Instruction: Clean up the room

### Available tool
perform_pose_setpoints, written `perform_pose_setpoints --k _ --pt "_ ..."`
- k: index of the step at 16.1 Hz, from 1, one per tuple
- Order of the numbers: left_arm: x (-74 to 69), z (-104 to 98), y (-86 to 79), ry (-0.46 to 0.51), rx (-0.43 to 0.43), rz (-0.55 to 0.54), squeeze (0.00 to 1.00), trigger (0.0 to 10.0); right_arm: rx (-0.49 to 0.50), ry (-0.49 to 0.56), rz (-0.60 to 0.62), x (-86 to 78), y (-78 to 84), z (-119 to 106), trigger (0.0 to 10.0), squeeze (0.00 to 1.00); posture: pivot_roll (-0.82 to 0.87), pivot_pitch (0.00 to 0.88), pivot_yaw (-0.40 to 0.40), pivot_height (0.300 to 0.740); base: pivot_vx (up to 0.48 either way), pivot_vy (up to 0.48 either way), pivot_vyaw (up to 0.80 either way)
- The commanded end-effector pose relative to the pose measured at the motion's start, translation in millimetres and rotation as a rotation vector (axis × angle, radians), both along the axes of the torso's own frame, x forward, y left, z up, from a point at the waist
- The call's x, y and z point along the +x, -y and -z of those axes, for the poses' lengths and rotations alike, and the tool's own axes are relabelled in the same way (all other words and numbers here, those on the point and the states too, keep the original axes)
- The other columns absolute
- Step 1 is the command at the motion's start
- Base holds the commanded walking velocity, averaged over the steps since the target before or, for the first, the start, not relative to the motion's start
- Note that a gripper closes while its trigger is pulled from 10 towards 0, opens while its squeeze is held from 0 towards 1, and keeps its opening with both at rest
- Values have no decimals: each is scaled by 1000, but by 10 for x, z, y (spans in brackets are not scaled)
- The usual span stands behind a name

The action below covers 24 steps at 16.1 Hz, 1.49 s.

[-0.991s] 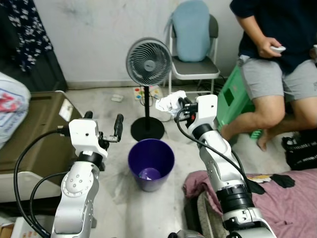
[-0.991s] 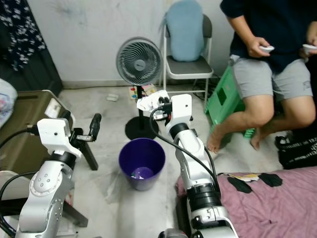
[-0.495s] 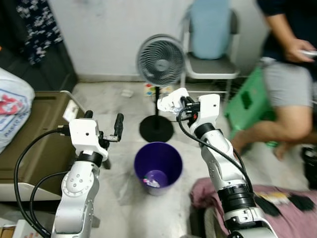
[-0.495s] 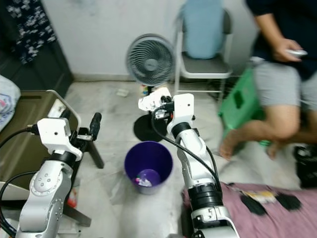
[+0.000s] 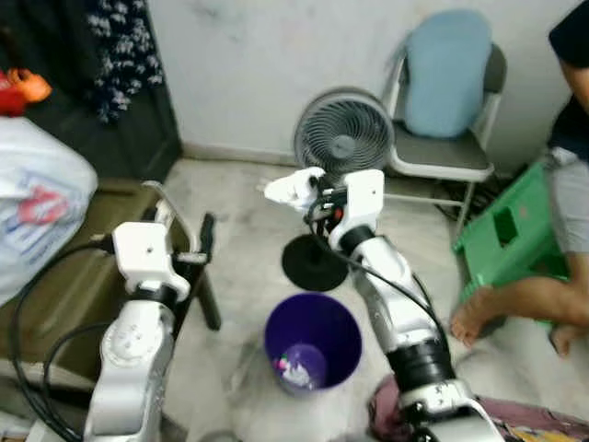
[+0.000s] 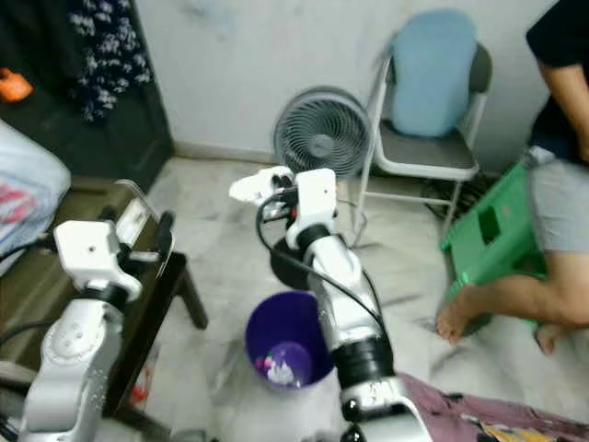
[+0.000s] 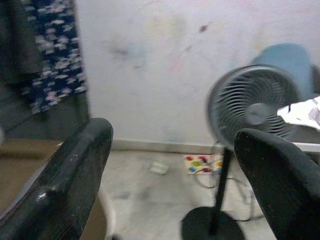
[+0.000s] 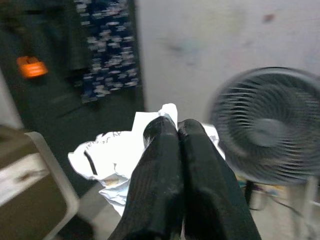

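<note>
Where fingers [image 8: 175,165] pinch: scrawled paper [image 8: 112,160].

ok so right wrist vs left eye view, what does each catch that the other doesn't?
Right wrist: the closed fingers up close, pinching the crumpled paper; its black print is visible.
Left eye: purple bin with trash inside, the left gripper raised and open, chair, green stool, a person's leg.
Both: the paper in the right gripper, the fan, the dark patterned cloth.
</note>
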<state>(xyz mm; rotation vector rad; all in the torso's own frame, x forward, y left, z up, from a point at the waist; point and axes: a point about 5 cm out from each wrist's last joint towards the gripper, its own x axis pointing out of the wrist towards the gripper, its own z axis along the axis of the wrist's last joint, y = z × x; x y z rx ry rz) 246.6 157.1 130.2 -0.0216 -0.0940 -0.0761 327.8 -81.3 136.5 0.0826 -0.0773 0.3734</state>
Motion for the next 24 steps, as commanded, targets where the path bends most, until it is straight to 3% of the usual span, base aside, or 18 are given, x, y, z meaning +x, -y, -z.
perform_pose_setpoints --k 1,6,9,12,16,20,24 --pt "13 -37 41 16 8 3 0 10000 2 -8 42 13 130 32 10000 0 -31 0 -3 740 240 0 0" --pt "16 15 -50 -15 -24 -65 0 10000 -1 -10 41 21 109 53 10000 0 -32 0 12 740 48 0 0" --pt "69 -80 -112 38 25 -65 0 10000 -20 -7 64 83 95 30 10000 0 -16 0 8 740 0 0 0" --pt "69 -162 -197 67 135 -66 0 10000 -63 -108 117 122 99 119 10000 0 4 0 -2 740 0 0 0" --pt "-150 -226 -317 81 280 -14 0 10000 -206 -366 196 38 191 523 10000 0 50 0 -19 740 0 0 0" --pt "-290 -201 -106 50 317 139 0 10000 -319 -467 236 -65 220 748 10000 0 67 0 -4 740 0 0 0" --pt "-416 -197 49 18 294 200 0 10000 -321 -501 239 -89 120 828 10000 0 99 72 34 740 0 0 0"
